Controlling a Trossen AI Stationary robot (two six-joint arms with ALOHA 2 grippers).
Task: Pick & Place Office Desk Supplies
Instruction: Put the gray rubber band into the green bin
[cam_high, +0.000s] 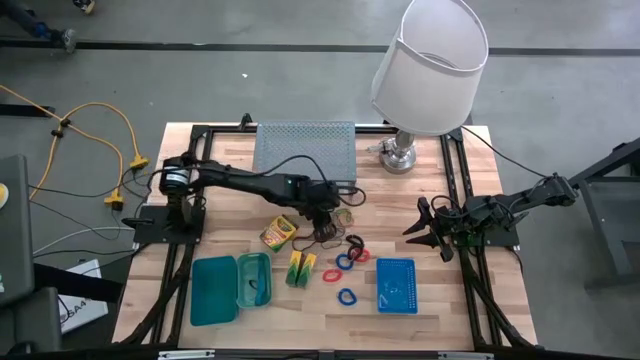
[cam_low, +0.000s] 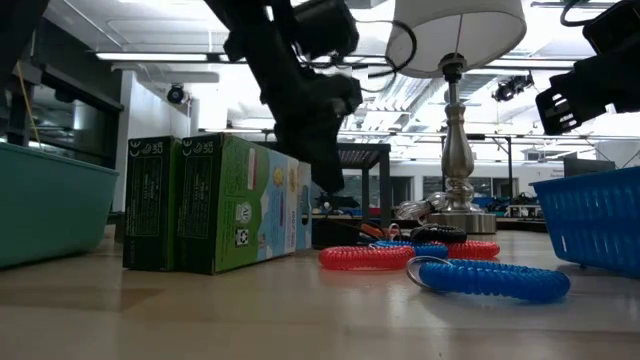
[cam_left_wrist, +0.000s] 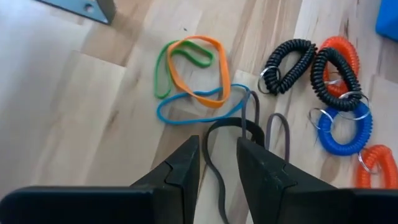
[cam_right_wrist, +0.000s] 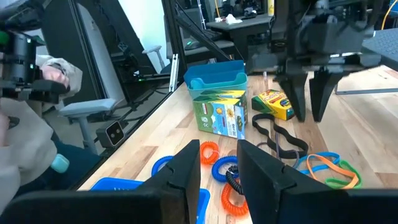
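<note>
My left gripper (cam_high: 325, 218) hangs open over the table's middle, fingers pointing down. A loop of the black flat bands (cam_left_wrist: 210, 152) lies on the wood below the gap, untouched; the right wrist view shows the left gripper (cam_right_wrist: 309, 109) clear above the black bands (cam_right_wrist: 273, 134). Beyond lie coloured rubber bands (cam_left_wrist: 193, 81) and black (cam_left_wrist: 283, 62), blue (cam_left_wrist: 345, 121) and red (cam_left_wrist: 339, 53) coil loops. The crayon box (cam_high: 279, 232) rests flat and the yellow-green blocks (cam_high: 302, 268) stand on edge nearby. My right gripper (cam_high: 425, 230) waits open at the table's right side.
Two teal trays (cam_high: 214, 290) (cam_high: 254, 278) sit at the near left and the blue mesh basket (cam_high: 396, 285) at the near right. The grey perforated riser (cam_high: 305, 150) and the lamp (cam_high: 430, 60) stand at the far edge. A person's sleeve (cam_right_wrist: 31, 130) shows beyond the table.
</note>
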